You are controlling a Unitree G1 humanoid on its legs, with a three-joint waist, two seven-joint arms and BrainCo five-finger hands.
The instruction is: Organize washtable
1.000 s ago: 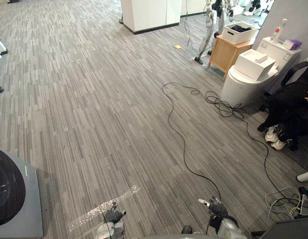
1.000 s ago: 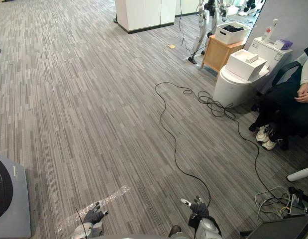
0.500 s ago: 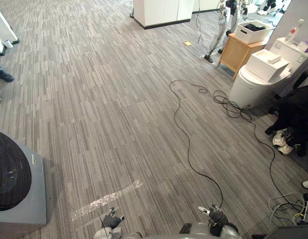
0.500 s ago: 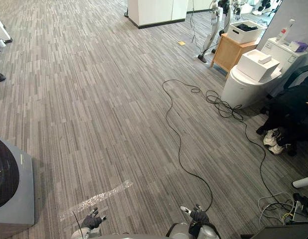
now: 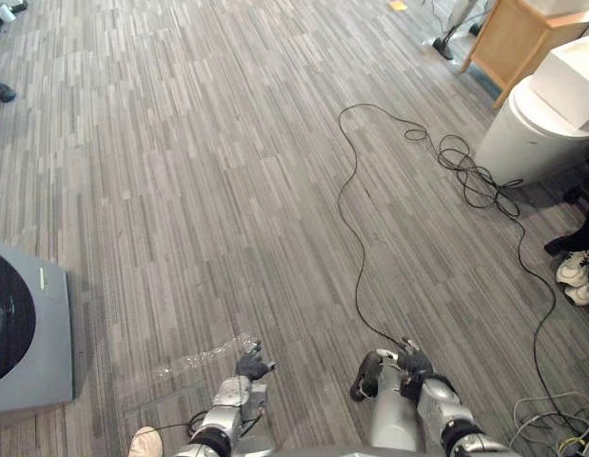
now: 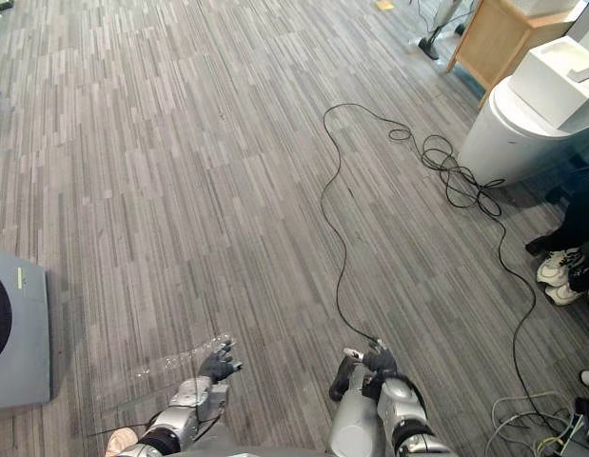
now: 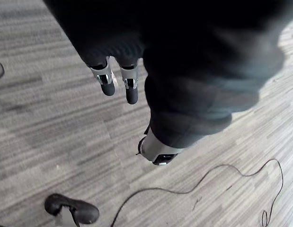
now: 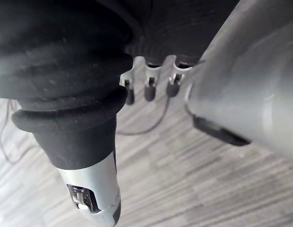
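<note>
My left hand (image 5: 248,365) hangs low over the grey striped carpet at the lower middle, fingers (image 7: 107,83) relaxed and straight, holding nothing. My right hand (image 5: 411,363) hangs a little to the right of it, thumb (image 8: 92,189) out and fingers (image 8: 148,91) loose, also empty. A white round toilet-like fixture (image 5: 522,138) with a white box (image 5: 579,71) on top stands at the far right. I see no washtable items near either hand.
A grey machine with a dark round door (image 5: 28,328) stands at the left edge. A wooden cabinet (image 5: 503,38) is at the upper right. A seated person's white shoes (image 5: 578,278) rest at the right. A shiny tape strip (image 5: 204,355) lies on the carpet.
The camera has tipped downward and the whole picture has shifted, so both arms show further into the picture. Both hands still hang empty.
</note>
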